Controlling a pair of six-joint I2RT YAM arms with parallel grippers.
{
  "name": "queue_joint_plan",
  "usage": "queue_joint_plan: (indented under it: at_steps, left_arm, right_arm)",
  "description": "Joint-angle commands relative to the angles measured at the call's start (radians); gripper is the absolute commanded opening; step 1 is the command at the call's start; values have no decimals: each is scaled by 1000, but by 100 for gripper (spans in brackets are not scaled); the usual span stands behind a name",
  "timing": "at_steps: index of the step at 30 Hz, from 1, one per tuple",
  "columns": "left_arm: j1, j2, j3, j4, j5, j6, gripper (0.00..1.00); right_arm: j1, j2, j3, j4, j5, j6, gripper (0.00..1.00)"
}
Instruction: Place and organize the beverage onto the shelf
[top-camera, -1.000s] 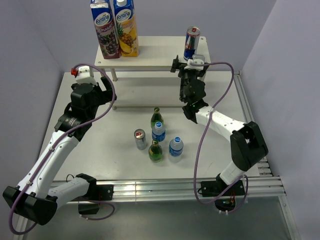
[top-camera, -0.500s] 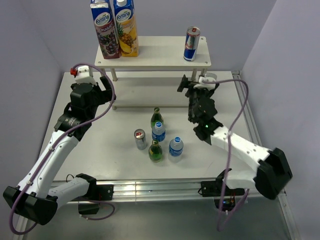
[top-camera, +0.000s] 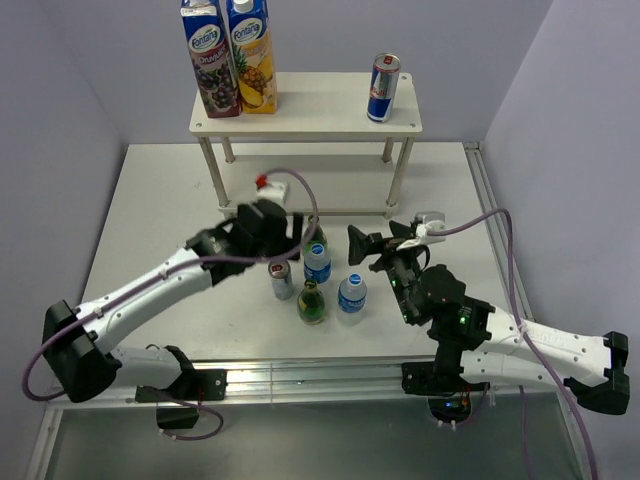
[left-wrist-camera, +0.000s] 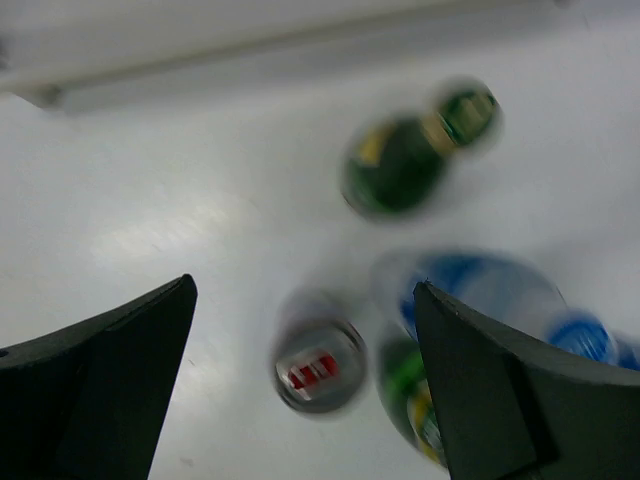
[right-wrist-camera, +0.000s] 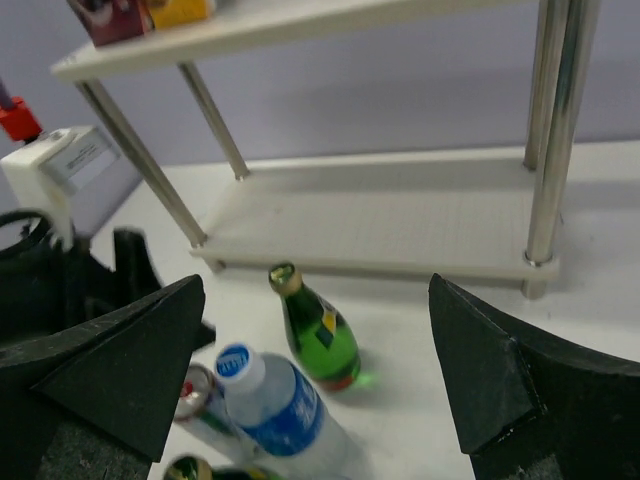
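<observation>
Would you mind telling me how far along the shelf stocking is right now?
Done: two juice cartons and a blue can stand on top of the shelf. In hand: nothing; the left gripper and right gripper are open and empty. Left: two green bottles, two water bottles and a silver can on the table.

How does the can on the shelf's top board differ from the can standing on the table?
The shelf can is blue and silver; the table can is silver-grey with red on its lid. The shelf can stands alone at the right end of the shelf's top board; the table can stands on the table, crowded by bottles. Both are upright and neither is held.
</observation>
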Motion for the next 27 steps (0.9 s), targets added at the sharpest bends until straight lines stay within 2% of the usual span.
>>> queue_joint_plan:
  at_steps: [1, 6, 10, 15, 21, 24, 25, 27]
  left_arm:
    - [-166, -134, -62, -89, -91, -132, 97]
    - [-246, -328, -205, -84, -144, -279, 96]
    - [-254, -395, -282, -87, -144, -331, 96]
    - [-304, -435, -413, 53, -175, -399, 94]
    - [-433, -411, -597, 204, -353, -508, 93]
    - [-469, -368, -680, 317, -420, -529, 92]
    - [-475, -357, -700, 415, -434, -500, 92]
    - [-486, -313, -754, 498, -474, -489, 92]
  right_arm:
    - [49, -60, -26, -156, 88, 75, 100]
    - [66, -132, -57, -240, 97, 126, 100]
    - [69, -177, -81, -279, 94, 138, 100]
    - [69, -224, -109, -291, 94, 137, 100]
    - [69, -243, -103, -334, 107, 172, 100]
    - [71, -263, -117, -336, 105, 173, 100]
    - [69, -267, -118, -337, 104, 173, 100]
    - [69, -266, -121, -333, 107, 173, 100]
